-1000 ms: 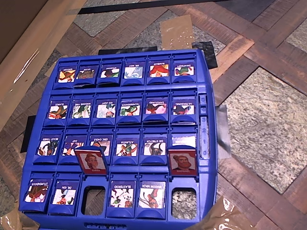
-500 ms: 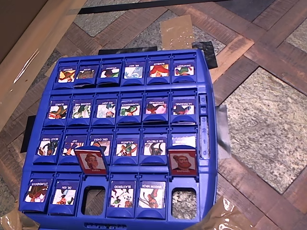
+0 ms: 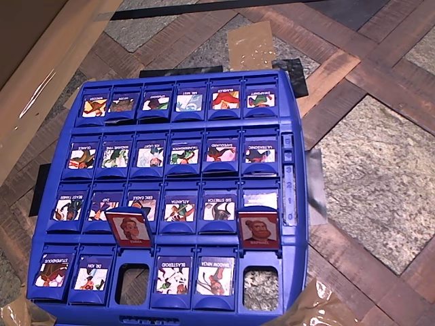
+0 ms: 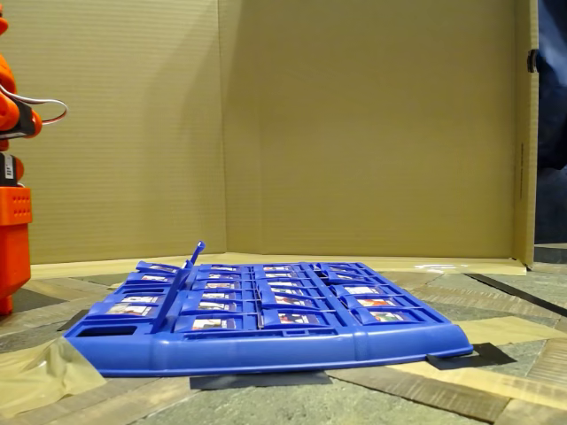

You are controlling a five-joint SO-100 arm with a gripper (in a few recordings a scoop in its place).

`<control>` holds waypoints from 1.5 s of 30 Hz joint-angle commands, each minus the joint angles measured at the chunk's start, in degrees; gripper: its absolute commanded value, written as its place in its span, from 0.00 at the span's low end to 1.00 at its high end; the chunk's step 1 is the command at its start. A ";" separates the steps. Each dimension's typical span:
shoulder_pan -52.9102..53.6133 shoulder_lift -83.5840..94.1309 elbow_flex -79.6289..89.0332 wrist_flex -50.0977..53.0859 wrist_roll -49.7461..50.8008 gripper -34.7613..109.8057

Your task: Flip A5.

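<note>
A tile stands raised on the blue game board (image 3: 293, 102), in the right-hand column of the bottom row in the overhead view. Its red face with a broad brown-haired man points up, and an open slot (image 3: 260, 287) lies below it. A second red portrait tile (image 3: 129, 227), with a narrower, paler face, stands raised three columns to the left. The other tiles lie flat, showing pale picture cards. In the fixed view the board (image 4: 266, 350) is seen side-on with a tilted tile edge (image 4: 189, 263) sticking up; I cannot tell which tile it is. Part of the orange arm (image 4: 12, 221) stands at the left edge.
Cardboard walls (image 4: 354, 124) close off the back and the sides of the scene. The board rests on a wood-and-stone patterned surface (image 3: 380, 170), with black tape (image 3: 292, 71) and clear tape patches (image 3: 250, 42) around its edges.
</note>
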 commanded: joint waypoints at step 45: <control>12.66 -39.20 -29.09 66.01 1.14 0.24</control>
